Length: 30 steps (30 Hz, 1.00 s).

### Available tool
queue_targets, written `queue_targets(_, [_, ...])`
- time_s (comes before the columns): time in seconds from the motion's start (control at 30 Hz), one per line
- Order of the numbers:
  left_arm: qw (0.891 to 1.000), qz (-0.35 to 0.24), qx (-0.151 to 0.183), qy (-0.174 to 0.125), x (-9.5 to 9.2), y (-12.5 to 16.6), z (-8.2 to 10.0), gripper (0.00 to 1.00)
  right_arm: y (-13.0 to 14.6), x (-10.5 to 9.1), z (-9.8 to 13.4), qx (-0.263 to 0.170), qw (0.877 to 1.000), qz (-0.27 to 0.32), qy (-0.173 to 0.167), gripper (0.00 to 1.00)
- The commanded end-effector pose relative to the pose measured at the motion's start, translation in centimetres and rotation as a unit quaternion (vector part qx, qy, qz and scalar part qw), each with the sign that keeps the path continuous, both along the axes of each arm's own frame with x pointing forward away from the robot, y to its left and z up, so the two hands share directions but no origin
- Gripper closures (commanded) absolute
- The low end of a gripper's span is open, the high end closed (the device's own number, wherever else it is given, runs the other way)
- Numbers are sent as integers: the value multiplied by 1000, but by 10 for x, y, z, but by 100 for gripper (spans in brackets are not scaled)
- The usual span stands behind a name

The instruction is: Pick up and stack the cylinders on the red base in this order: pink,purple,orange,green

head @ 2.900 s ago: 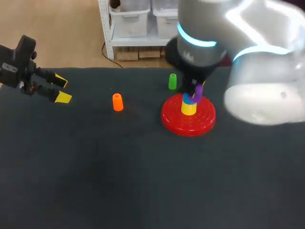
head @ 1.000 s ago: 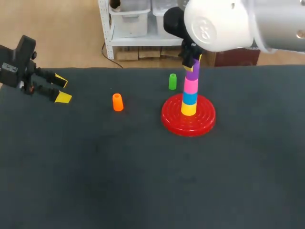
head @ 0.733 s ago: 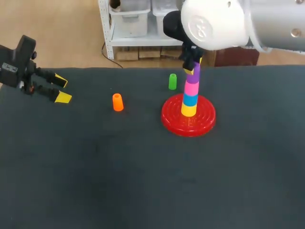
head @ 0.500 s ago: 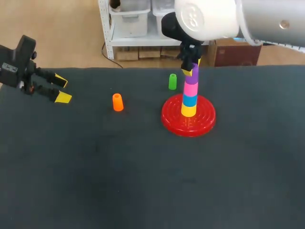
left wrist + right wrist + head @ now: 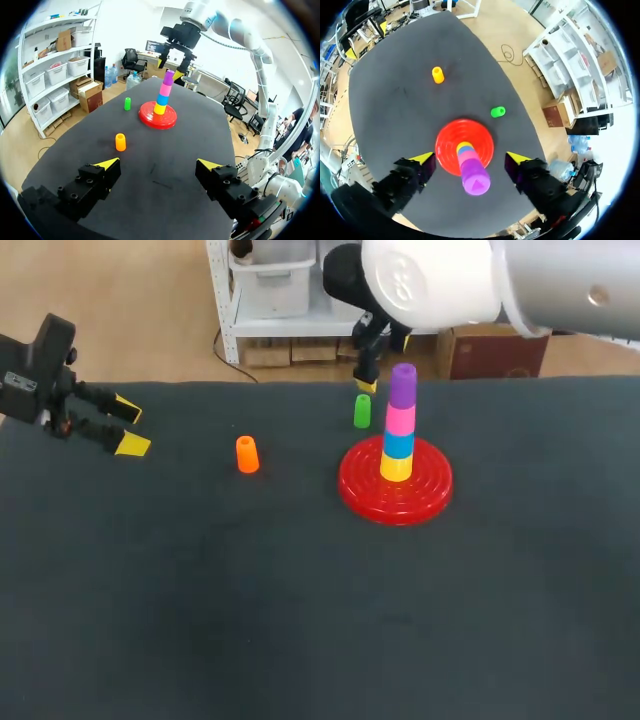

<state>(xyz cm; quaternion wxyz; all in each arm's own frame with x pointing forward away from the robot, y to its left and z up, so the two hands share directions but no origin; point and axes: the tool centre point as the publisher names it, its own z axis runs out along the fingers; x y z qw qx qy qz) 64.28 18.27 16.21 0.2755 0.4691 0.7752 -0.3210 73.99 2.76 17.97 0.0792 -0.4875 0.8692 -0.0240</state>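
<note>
The purple cylinder (image 5: 403,385) tops the upright stack on the red base (image 5: 432,490). It sits on the pink cylinder (image 5: 400,420), with a blue cylinder (image 5: 398,445) and a yellow cylinder (image 5: 396,468) beneath. Our right gripper (image 5: 470,159) hangs above the stack, jaws wide apart, gripping nothing and clear of the purple cylinder. The green cylinder (image 5: 362,411) stands near the base's far side. The orange cylinder (image 5: 246,454) stands farther toward our left on the dark table (image 5: 300,620). Our left gripper (image 5: 130,427) is by the table's left edge, well apart from both, jaws spread and empty.
</note>
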Motion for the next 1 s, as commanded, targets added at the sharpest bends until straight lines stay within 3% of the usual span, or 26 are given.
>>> queue_targets(0.03, [1000, 0, -1, -1, 0, 1, -1, 0, 3, 24, -20, 11, 1000, -9, 10, 0])
queue_targets(0.17, [1000, 0, -1, -1, 0, 1, -1, 0, 9, 48, -33, 23, 999, -30, 19, 0])
queue_targets(0.4, [1000, 0, -1, -1, 0, 1, -1, 0, 30, 74, -51, 7, 997, -63, 32, 0])
queue_targets(0.67, [1000, 0, -1, -1, 0, 1, -1, 0, 61, 80, -82, -27, 988, -139, 64, 0])
queue_targets(0.73, [1000, 0, -1, -1, 0, 1, -1, 0, 68, 80, -88, -15, 983, -168, 74, 0])
queue_targets(1.0, [1000, 0, -1, -1, 0, 1, -1, 0, 82, 89, -100, -10, 971, -227, 69, 0])
